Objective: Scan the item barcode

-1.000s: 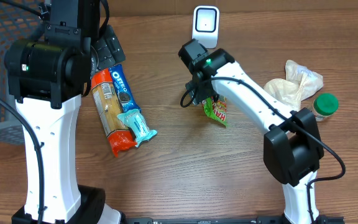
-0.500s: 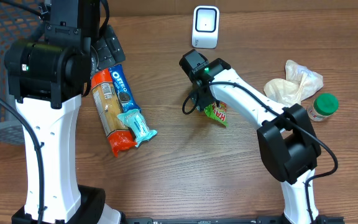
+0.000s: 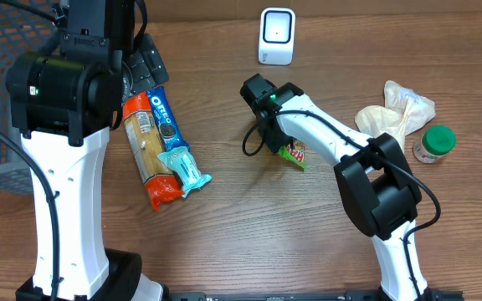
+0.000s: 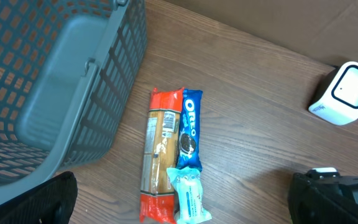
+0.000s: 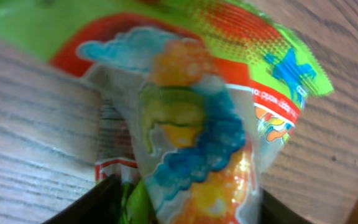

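A green and red snack packet (image 3: 294, 154) lies on the wooden table, in front of the white scanner (image 3: 276, 35). My right gripper (image 3: 279, 144) points down onto its left end. In the right wrist view the packet (image 5: 197, 124) fills the gap between the two dark fingers (image 5: 98, 205), which are still closing on it. My left gripper (image 4: 188, 198) hangs wide open, high above the snacks on the left, holding nothing.
An Oreo pack (image 3: 164, 113), an orange cracker pack (image 3: 147, 150) and a teal packet (image 3: 184, 170) lie together at the left. A grey basket (image 4: 55, 93) stands at the far left. A crumpled bag (image 3: 396, 113) and a green-lidded jar (image 3: 434, 143) sit at the right.
My right wrist has drawn back from the scanner and come down over the packet, and its jaws have narrowed around it. The left arm has not moved.
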{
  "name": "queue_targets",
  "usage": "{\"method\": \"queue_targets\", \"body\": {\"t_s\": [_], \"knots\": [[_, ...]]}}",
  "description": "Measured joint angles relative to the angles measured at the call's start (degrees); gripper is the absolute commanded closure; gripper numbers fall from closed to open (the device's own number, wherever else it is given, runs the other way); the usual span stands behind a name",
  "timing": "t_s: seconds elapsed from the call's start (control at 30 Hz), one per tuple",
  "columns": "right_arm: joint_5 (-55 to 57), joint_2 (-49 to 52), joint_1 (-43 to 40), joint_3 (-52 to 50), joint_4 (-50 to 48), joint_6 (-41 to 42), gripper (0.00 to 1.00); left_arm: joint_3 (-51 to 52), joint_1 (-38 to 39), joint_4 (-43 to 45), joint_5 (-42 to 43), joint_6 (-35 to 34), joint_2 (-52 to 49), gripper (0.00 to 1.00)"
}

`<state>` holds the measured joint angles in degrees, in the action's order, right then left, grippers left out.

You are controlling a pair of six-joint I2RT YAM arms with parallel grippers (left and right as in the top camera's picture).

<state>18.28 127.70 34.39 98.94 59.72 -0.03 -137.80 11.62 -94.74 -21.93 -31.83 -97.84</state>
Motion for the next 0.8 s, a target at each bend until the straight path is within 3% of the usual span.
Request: {"method": "queue_targets", "body": {"t_s": [0.07,0.13,0.33,0.47,0.8], "knots": [[0.17,0.00,0.00,0.00,0.11,0.52,0.73,0.00,0.00,0.00,0.00,0.00,0.00,0.00],[0.37,-0.02,0.11,0.07,0.42,1.14,0.80,0.00,0.00,0.00,0.02,0.00,0.00,0.00],[-0.13,-0.02,0.20,0.87,3.78,2.60,0.81,0.00,0.00,0.00,0.00,0.00,0.00,0.00],[-6.16,-0.02,-0.28,2.29,6.29,2.58,0.81,0.00,0.00,0.00,0.02,0.00,0.00,0.00],[-43.10,-3.21,-9.05,4.13,8.00,-5.16,0.88,0.00,0.00,0.00,0.00,0.00,0.00,0.00]]}}
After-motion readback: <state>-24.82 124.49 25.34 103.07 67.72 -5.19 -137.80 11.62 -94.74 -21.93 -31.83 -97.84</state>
